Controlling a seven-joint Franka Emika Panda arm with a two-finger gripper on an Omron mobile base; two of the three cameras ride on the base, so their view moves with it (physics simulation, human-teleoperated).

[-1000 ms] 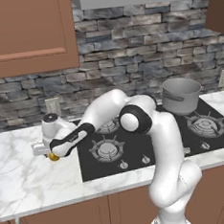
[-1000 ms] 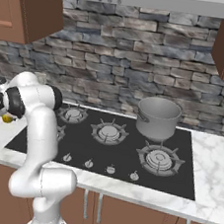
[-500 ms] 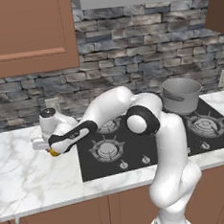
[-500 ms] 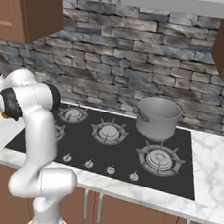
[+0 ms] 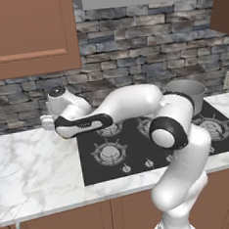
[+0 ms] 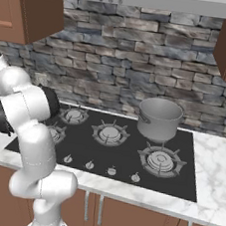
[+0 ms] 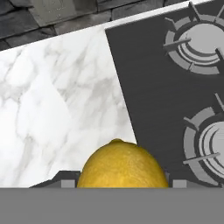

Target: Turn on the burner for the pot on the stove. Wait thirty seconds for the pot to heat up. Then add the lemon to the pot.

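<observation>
Left base view: arm (image 5: 130,103) reaches over the stove's (image 5: 139,151) left edge; pot (image 5: 187,91) on the back right burner. Right base view: pot (image 6: 159,119) on the stove (image 6: 124,159). Hand view: lemon (image 7: 122,167) between the jaws, seemingly grasped, above the tabletop (image 7: 57,100) beside the stove's edge.

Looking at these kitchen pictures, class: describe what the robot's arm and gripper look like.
The arm is glossy white, built of rounded tubular links with dark round joint caps. A black band runs along its forearm. The gripper has small dark grey fingertips. No cables show.
</observation>
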